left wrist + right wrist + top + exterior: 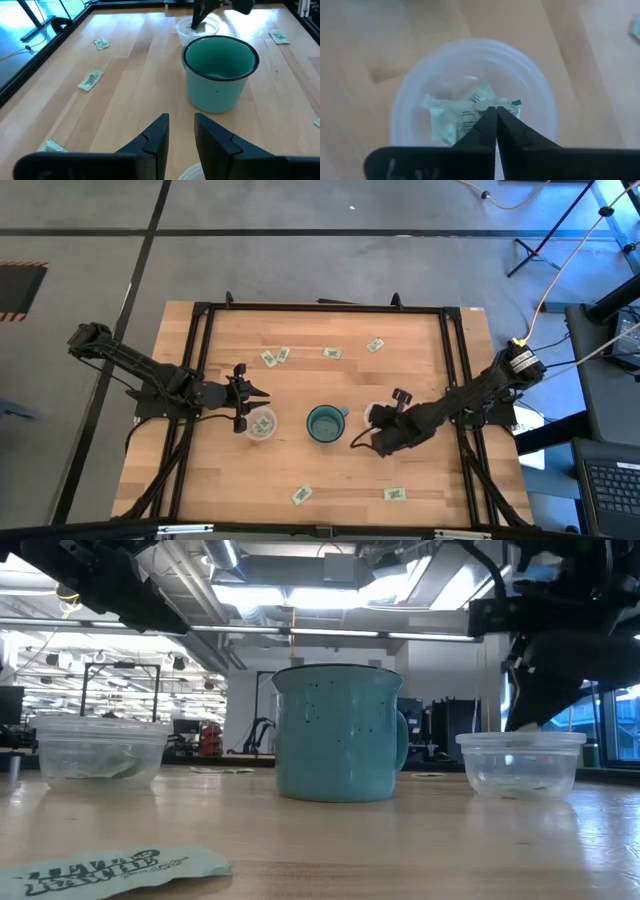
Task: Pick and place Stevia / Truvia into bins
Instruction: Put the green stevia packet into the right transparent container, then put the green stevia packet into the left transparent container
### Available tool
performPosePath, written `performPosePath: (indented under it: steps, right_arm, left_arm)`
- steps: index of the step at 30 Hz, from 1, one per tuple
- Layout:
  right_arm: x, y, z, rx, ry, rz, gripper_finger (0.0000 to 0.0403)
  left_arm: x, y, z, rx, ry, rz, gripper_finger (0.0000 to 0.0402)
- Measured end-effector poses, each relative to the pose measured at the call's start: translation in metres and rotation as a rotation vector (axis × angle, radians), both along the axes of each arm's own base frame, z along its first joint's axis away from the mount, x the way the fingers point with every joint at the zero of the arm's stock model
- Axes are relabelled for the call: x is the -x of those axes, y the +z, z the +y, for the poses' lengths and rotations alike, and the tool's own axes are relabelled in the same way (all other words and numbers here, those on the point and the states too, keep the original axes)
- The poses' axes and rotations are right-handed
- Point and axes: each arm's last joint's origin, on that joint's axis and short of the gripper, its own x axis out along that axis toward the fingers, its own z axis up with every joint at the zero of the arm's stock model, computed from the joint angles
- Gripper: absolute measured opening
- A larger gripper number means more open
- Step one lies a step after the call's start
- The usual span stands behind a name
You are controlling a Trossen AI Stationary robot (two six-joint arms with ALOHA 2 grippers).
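While hovering over right cup (472, 95), my right gripper (495, 117) has fingers pressed together, pinching a packet; packets (465, 115) lie crumpled inside. Left gripper (179, 131) slightly spread above left cup (261, 423). Loose packets (275, 357) judged feather-light, floppy (pinch across edge). Teal mug (325, 423) empty.
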Motion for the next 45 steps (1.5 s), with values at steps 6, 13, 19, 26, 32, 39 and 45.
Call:
performPosePath:
  steps: [6, 13, 19, 26, 32, 39, 45]
  right_arm:
    - [-0.002, 0.003, 0.001, -0.022, 0.002, -0.010, 0.0056]
    - [-0.001, 0.005, 0.001, -0.031, -0.005, -0.023, 0.0130]
    - [-0.001, 0.005, 0.001, -0.036, -0.022, -0.026, 0.0146]
    - [-0.001, 0.005, 0.000, -0.029, -0.013, -0.017, 0.0147]
    - [-0.001, 0.005, 0.000, -0.016, 0.021, -0.004, 0.0147]
    - [-0.002, 0.005, 0.000, -0.017, 0.021, -0.006, 0.0147]
    - [-0.002, 0.005, 0.000, -0.015, 0.025, -0.004, 0.0147]
  left_arm:
    - [-0.001, 0.002, -0.001, -0.008, -0.018, -0.022, 0.0087]
    - [-0.011, 0.014, -0.011, -0.086, -0.138, -0.152, 0.0087]
    - [-0.026, 0.006, -0.042, -0.147, -0.367, -0.103, 0.0087]
    - [-0.058, 0.003, -0.095, -0.153, -0.505, -0.009, 0.0087]
    - [-0.087, 0.002, -0.128, -0.152, -0.637, 0.032, 0.0103]
    - [-0.115, -0.012, -0.148, -0.150, -0.667, 0.083, 0.0126]
    - [-0.128, -0.038, -0.156, -0.128, -0.645, 0.164, 0.0106]
